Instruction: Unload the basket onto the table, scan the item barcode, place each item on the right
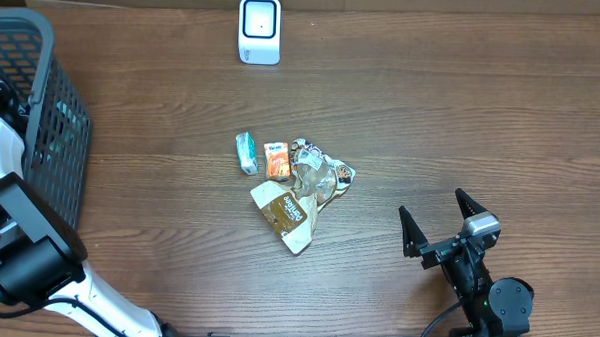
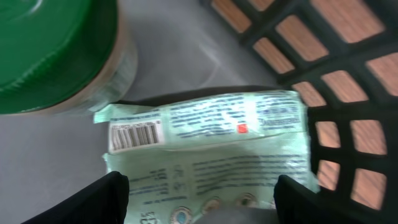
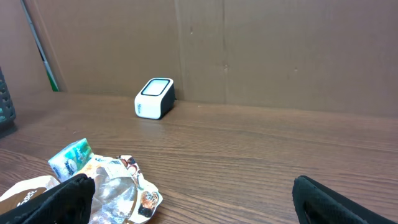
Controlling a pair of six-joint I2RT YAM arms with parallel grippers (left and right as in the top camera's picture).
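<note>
On the bench (image 1: 432, 103), seen from overhead, a white scanner (image 1: 259, 29) stands at the far edge, well apart from a heap of snack packets (image 1: 294, 188). The right hand (image 1: 433, 206) is spread wide, and a basket (image 1: 42, 109) sits at left. The left wrist view shows the left hand (image 2: 202, 199) spread over a pale green packet (image 2: 205, 134) in the basket, barcode (image 2: 134, 135) up, beside a green-lidded jar (image 2: 56, 50); whether it touches cannot be told. The right wrist view looks between parted fingers (image 3: 62, 199) toward the scanner.

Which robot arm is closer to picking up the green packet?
Left. The left gripper is inside the basket, fingers apart around the green packet. The right gripper sits open far across the table.
</note>
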